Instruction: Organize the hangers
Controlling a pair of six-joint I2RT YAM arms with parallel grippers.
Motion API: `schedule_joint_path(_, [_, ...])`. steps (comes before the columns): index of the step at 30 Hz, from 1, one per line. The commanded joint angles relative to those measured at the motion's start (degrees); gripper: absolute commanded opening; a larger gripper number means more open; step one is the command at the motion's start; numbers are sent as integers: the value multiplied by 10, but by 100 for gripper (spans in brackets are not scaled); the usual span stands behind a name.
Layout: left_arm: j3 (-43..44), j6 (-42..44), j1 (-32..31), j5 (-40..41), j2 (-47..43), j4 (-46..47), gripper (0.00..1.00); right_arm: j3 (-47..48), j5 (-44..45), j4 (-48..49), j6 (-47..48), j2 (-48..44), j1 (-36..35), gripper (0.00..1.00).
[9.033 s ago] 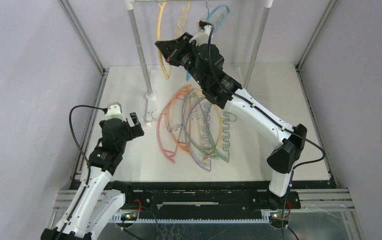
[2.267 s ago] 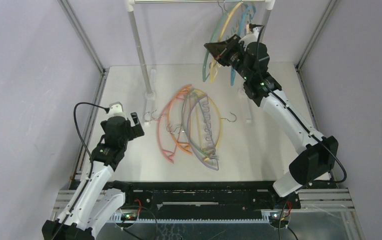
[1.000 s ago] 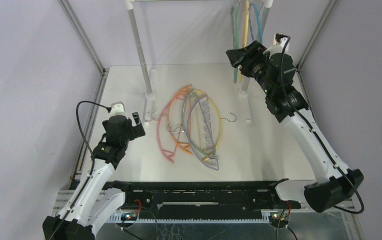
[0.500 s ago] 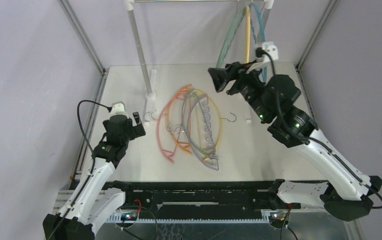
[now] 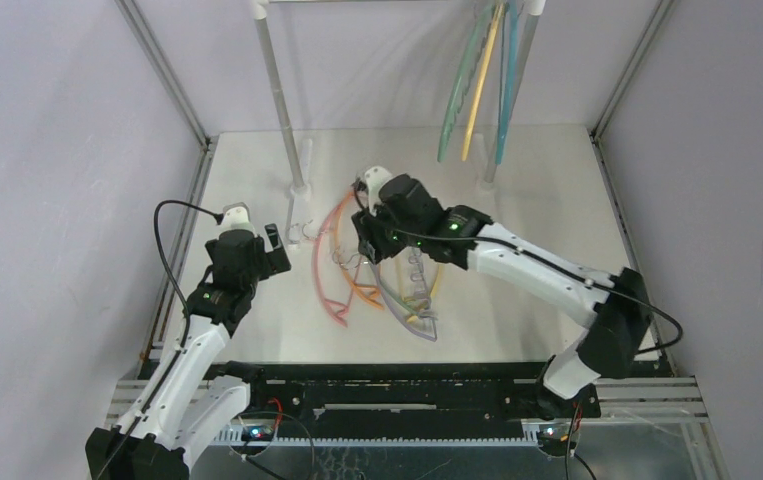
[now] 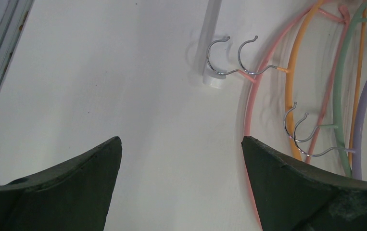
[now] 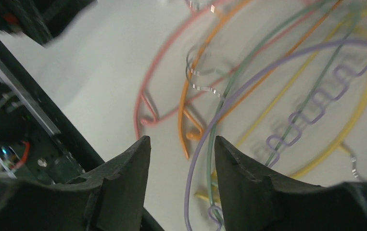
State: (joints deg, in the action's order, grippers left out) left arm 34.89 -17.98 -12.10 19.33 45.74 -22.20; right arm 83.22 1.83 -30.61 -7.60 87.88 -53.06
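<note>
Five coloured hangers (image 5: 377,285) heaped on the counter (image 5: 557,200) before the clothes rail (image 5: 279,100), three more hangers (image 5: 477,95) hung at its right end, right fingers (image 7: 123,183) held parted and empty above the heap, left fingers (image 6: 287,187) spread wide near the rail's left foot.

Pink hanger (image 6: 246,120), orange hanger (image 6: 290,86), lilac wavy-barred hanger (image 7: 189,192), white table (image 6: 99,72).
</note>
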Motion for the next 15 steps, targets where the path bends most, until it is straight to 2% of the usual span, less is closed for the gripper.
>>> schedule_joint_path(1, [-9,0,3,10,-7,13,99,-17,-72,-32,3,50,-7,56])
schedule_joint_path(3, [-9,0,3,12,-5,12,100,-27,-82,-39,3,80,-15,51])
schedule_joint_path(5, [-8,1,2,15,-3,10,99,-49,-79,-28,4,99,-29,50])
schedule_joint_path(15, [-10,0,2,2,12,9,99,-147,-39,38,-48,137,-45,51])
